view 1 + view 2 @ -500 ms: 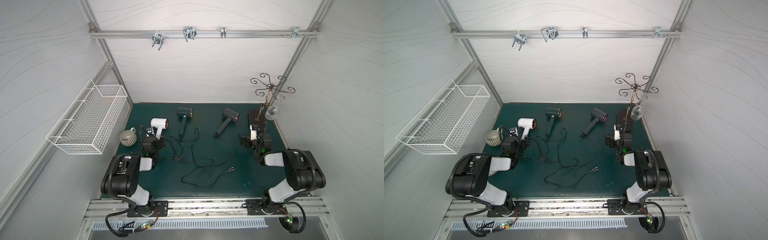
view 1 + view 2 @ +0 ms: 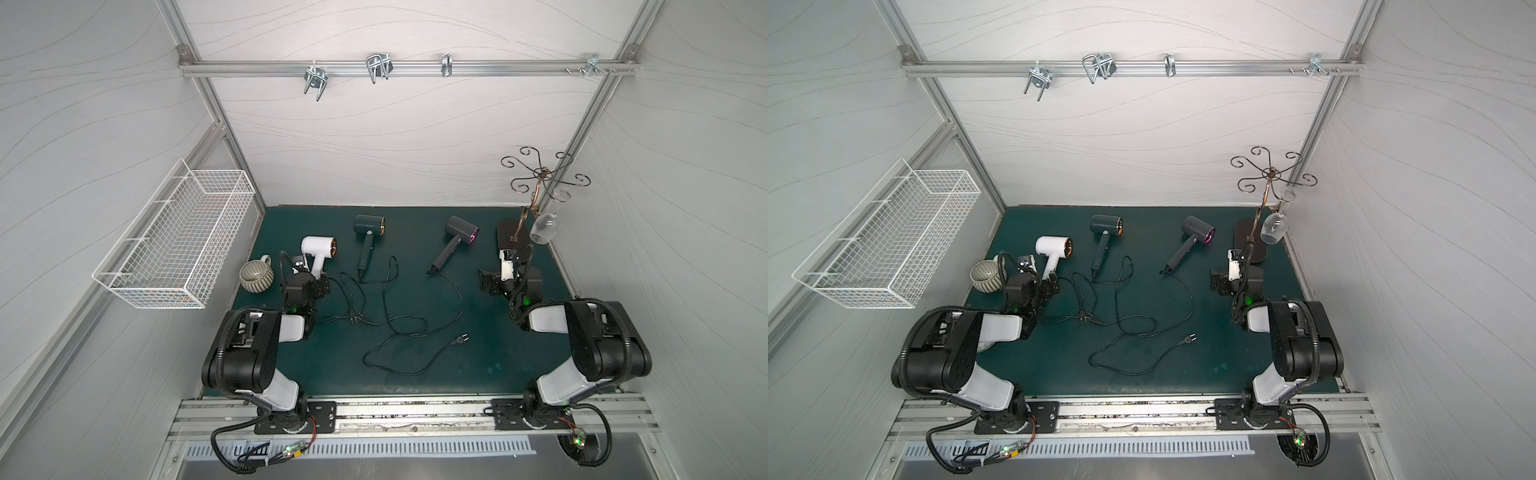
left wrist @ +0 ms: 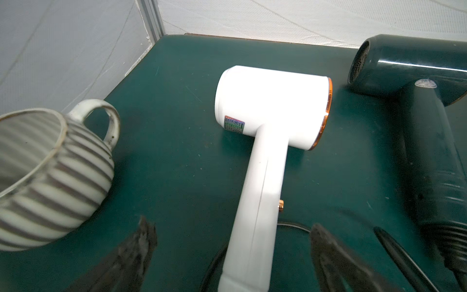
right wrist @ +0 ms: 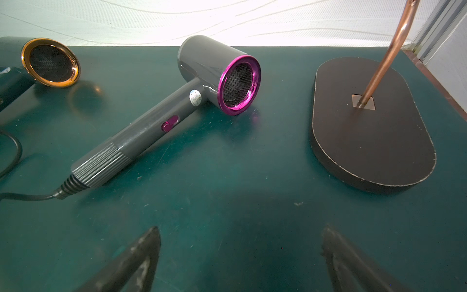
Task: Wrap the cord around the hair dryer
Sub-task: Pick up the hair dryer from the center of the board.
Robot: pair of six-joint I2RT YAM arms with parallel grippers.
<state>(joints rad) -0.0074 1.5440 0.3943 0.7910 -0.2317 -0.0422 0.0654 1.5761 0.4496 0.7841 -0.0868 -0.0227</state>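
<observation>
Reaching low, the left gripper (image 3: pixel 232 228) had its jaws wide astride the handle of the white hair dryer (image 3: pixel 270 101), not touching it. The right gripper (image 4: pixel 241 232), equally wide, hovered over the green mat (image 4: pixel 227 177). Cords (image 2: pixel 390 324) sprawled loose mid-mat. A wire basket (image 2: pixel 174 245) hung on the wall, and a striped mug (image 2: pixel 256 277) stood upright below it.

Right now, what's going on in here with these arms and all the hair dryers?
Two robot arms are meant to wrap a hair dryer's cord around it. The left gripper is open, its jaws either side of the white hair dryer handle, not clamped on it. The right gripper is open and empty over bare mat, near the grey hair dryer. The cords lie loose across the mat; none is wrapped yet.
</observation>
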